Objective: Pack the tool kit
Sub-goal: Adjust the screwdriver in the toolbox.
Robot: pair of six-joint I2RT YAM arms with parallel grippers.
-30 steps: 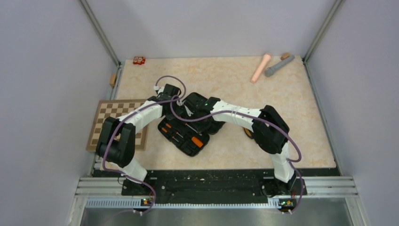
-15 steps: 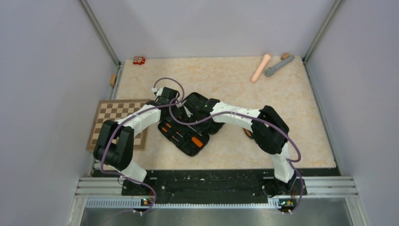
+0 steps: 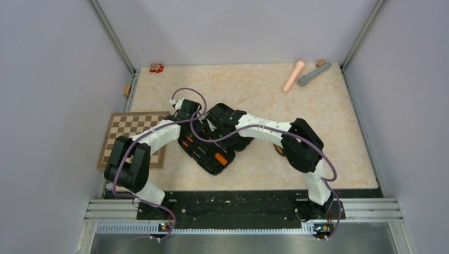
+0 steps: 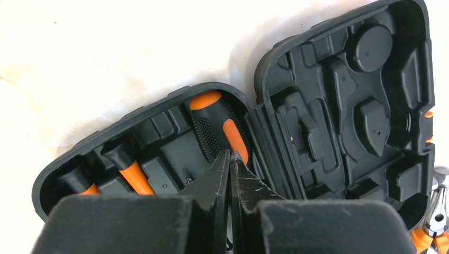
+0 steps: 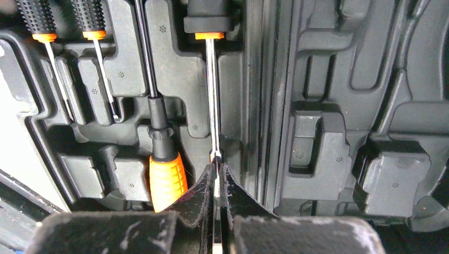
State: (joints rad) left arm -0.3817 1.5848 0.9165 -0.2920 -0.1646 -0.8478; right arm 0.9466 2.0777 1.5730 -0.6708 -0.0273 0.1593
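1. A brown checkered chessboard lay flat at the table's left edge, partly under the left arm.
2. The left gripper hung over the left half of the case with its fingers pressed together, tips meeting just short of a fat orange-and-black screwdriver handle. Nothing showed between them.
3. The black rounded plastic clamshell tool case lay open and flat near the middle of the table, both arms bent over it. One half held screwdrivers seated in their slots. The other half showed only bare moulded recesses.
4. The right gripper was clenched low over the screwdriver half, its tips closed at the end of a thin steel screwdriver shaft. I could not tell whether it pinched the shaft. An orange ribbed handle sat just left of the fingers.
5. Small orange-handled pliers lay on the table just beside the case's edge.
6. A pink cylinder and a grey cylinder lay near each other at the far right corner, well apart from the case.
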